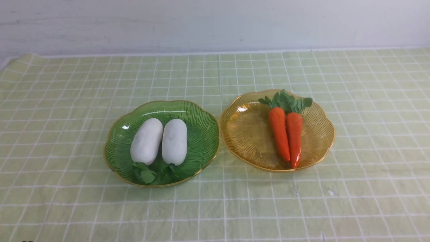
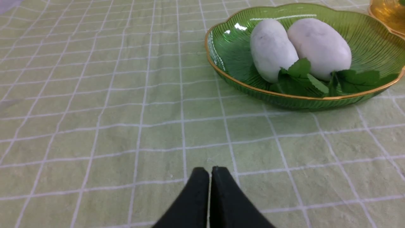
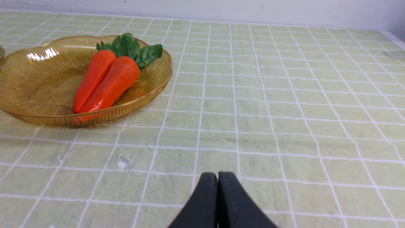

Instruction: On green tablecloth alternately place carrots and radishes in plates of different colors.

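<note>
A large pale yellow-green tablecloth (image 1: 67, 134) with a grid of thin white lines fills the front frame below a white wall (image 1: 215, 23) along the top. Left of centre sits a translucent ribbed green plastic plate (image 1: 201, 134) with a scalloped gold rim; right of centre, nearly touching it, is a matching amber-yellow plate (image 1: 245, 134). Two plump white toy radishes (image 1: 161, 141) lie side by side in the green plate, leaves toward the bottom of the frame. Two glossy orange toy carrots (image 1: 287, 136) lie side by side in the amber plate, leafy tops toward the wall. At the bottom centre of each wrist view, the black left gripper (image 2: 210, 172) and right gripper (image 3: 218, 177) have jaws pressed together, holding nothing, above bare cloth.
</note>
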